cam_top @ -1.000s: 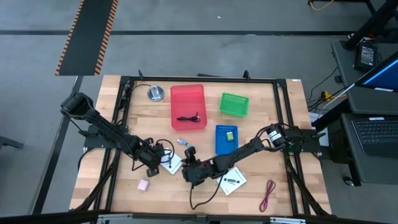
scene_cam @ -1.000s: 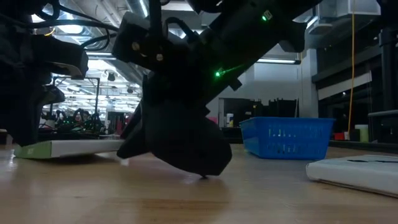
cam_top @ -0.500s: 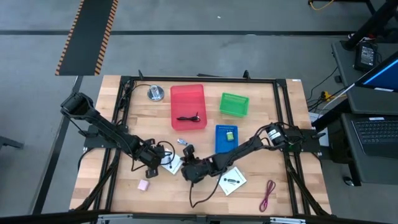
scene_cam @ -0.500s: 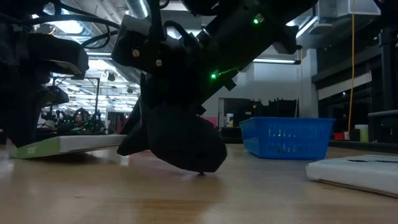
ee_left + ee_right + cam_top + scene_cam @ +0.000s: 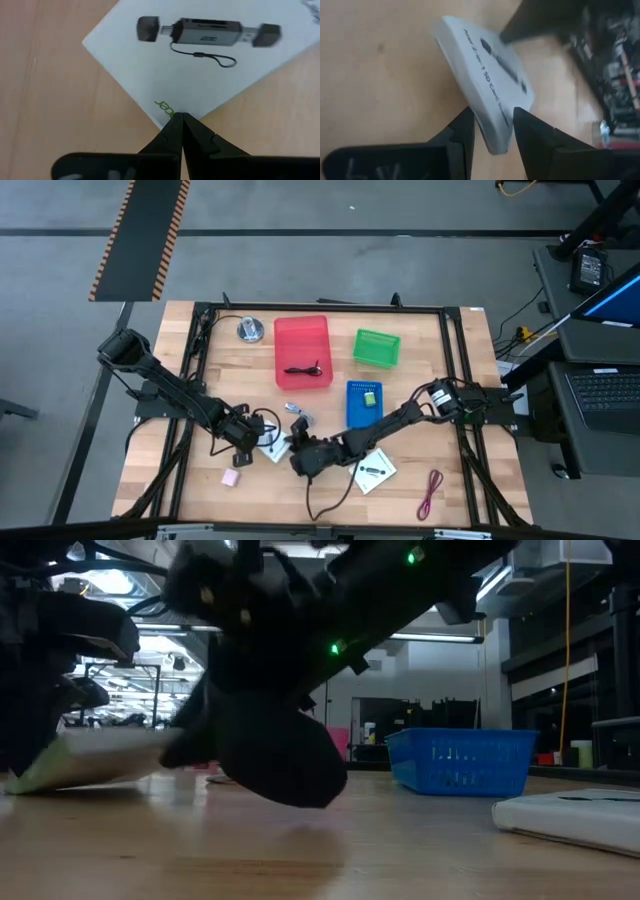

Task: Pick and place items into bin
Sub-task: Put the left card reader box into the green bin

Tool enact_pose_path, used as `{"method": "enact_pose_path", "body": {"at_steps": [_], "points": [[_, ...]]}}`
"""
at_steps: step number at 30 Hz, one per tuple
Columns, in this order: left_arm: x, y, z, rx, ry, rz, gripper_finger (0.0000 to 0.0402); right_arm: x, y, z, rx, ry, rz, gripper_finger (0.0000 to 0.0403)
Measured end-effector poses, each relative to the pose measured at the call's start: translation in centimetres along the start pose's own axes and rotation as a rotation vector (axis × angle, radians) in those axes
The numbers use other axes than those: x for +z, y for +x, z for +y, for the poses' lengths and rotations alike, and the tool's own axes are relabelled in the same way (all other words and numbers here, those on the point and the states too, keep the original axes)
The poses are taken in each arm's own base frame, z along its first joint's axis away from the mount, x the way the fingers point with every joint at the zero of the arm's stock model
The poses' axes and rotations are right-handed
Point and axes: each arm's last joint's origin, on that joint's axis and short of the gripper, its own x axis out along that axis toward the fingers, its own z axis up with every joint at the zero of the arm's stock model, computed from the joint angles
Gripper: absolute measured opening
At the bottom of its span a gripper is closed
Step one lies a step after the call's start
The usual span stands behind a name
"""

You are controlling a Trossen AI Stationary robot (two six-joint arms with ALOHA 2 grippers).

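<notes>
A white square card (image 5: pixel 275 445) printed with a black adapter lies near the table's front, between my two grippers. My left gripper (image 5: pixel 250 448) is shut, its tips on the card's corner. My right gripper (image 5: pixel 297 452) is part open around the card's opposite side. In the low view the card (image 5: pixel 100 752) is tilted. A second white card (image 5: pixel 373 472), a pink cube (image 5: pixel 231 477), a dark red cord (image 5: pixel 432 492) and a silvery-blue piece (image 5: pixel 295 410) lie flat on the wood. My left gripper presses its shut fingertips (image 5: pixel 181 120) on the card's corner beside the green print (image 5: pixel 162 106), coming steeply from above. That end of the card (image 5: pixel 20 780) stays on the table. My right gripper has the card's rounded corner (image 5: pixel 495 140) between its two parted fingers, one on each side. The fingers come slanting down from the table's right side. The end between them is raised, so the card tilts, its far end down on the wood.
At the back stand a red bin (image 5: pixel 302 330) holding a black cord, a green bin (image 5: pixel 376 347) and a round silver disc (image 5: pixel 250 330). A blue bin (image 5: pixel 364 415) with a green-white piece stands just right of the grippers. A black frame runs along the table's edges.
My right gripper has rolled and edged toward the table's left. The white card, flat a second ago, has tipped: the end at my right gripper has risen, while the end under my left gripper stays on the table.
</notes>
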Motion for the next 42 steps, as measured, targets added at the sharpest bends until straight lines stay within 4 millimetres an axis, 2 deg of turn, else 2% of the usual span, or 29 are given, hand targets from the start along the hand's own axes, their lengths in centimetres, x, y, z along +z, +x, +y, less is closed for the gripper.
{"method": "enact_pose_path", "body": {"at_steps": [4,13,25,33,42], "points": [[0.3,0.0,-0.3,-0.040,0.019,-0.024,0.0002,0.6,-0.2,-0.1,-0.025,-0.029,-0.042,0.0094],[0.4,0.0,-0.5,-0.056,0.027,-0.032,0.0002,0.8,-0.4,0.1,-0.020,-0.047,-0.045,0.0017],[0.6,-0.4,-0.4,-0.044,0.020,-0.053,0.0003,1.3,-1.4,0.3,-0.051,-0.080,-0.012,0.0006],[1.4,-2.8,-0.5,-0.037,0.060,-0.134,0.0003,2.1,-3.6,-1.7,-0.038,-0.039,0.013,0.0006],[2.3,-6.8,-0.1,-0.010,0.176,-0.350,0.0003,2.8,-6.4,-4.4,-0.044,0.021,0.054,0.0004]]}}
